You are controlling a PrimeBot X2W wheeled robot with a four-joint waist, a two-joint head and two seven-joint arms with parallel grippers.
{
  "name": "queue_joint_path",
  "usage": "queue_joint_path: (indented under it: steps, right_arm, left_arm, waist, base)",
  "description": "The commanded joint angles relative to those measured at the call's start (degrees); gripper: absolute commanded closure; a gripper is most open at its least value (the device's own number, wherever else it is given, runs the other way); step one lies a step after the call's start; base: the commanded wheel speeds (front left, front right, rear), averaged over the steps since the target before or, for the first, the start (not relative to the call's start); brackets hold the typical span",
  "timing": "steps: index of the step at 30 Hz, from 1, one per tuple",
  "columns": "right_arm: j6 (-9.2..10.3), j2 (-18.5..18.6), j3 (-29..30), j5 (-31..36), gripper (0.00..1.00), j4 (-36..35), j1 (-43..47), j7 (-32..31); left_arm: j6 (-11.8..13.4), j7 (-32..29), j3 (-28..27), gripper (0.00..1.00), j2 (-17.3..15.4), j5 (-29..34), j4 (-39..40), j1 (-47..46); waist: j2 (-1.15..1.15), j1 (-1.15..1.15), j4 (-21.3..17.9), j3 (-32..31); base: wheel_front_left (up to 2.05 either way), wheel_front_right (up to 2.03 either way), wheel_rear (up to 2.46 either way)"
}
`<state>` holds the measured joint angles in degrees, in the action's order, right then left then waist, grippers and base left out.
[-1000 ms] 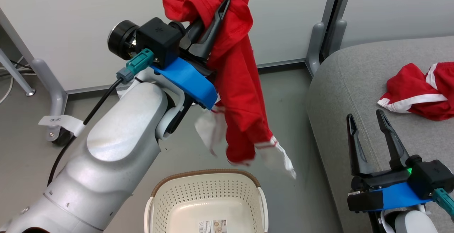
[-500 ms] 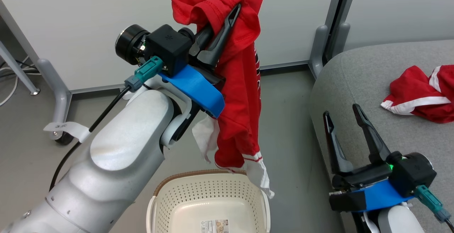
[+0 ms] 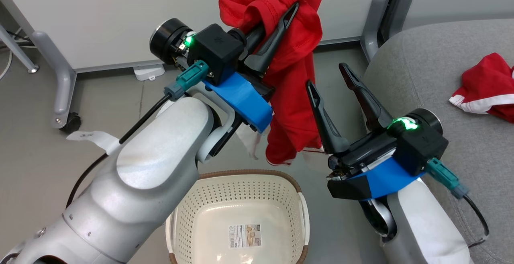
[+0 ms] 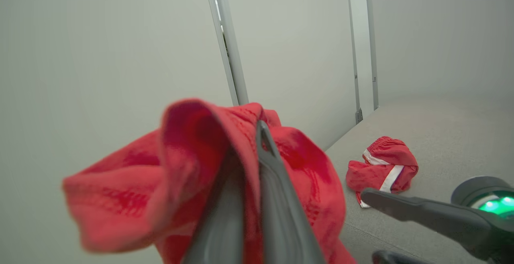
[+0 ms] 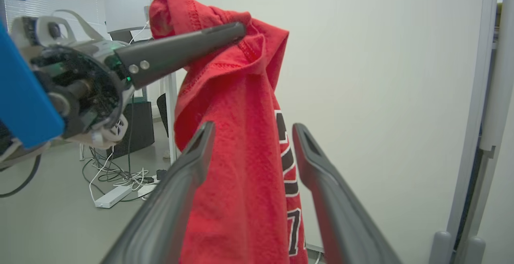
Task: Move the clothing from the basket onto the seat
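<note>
Head view: left claw (image 3: 287, 15) is clamped on the jersey (image 3: 295, 107), which hangs at 12 o'clock above the basket (image 3: 249, 172). The right claw (image 3: 327, 77), fully spread and holding nothing, has moved from the seat (image 3: 421, 79) edge to 3 o'clock of the jersey.
Left wrist view: shorts (image 4: 381, 167) lie on the seat at 3 o'clock.
Right wrist view: jersey hangs in line between the spread fingers (image 5: 176, 191); likely a handover or second grip before transfer.
</note>
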<state>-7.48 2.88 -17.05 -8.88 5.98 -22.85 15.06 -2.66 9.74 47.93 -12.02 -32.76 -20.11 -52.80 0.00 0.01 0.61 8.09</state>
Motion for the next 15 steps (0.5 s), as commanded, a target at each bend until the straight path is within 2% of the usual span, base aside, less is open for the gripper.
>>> queue_joint_path:
  steps: [1, 15]
  right_arm:
    - [-0.03, 0.00, -0.17, -0.56, 0.00, 0.14, -1.11, 0.18]
    - [-0.03, 0.00, -6.53, -6.16, 0.00, 13.28, -10.64, 0.11]
  left_arm:
    - [-0.17, 0.29, 0.02, 1.00, 0.19, 0.16, -0.08, -0.91]
    - [-1.37, 1.51, 2.21, 1.00, 2.85, 0.64, -2.23, -2.85]
  waist:
    - [0.00, -0.01, 0.12, 0.59]
    - [0.00, -0.01, 0.90, 2.81]
  base:
    - [0.00, 0.00, 0.00]
    - [0.00, 0.00, 0.00]
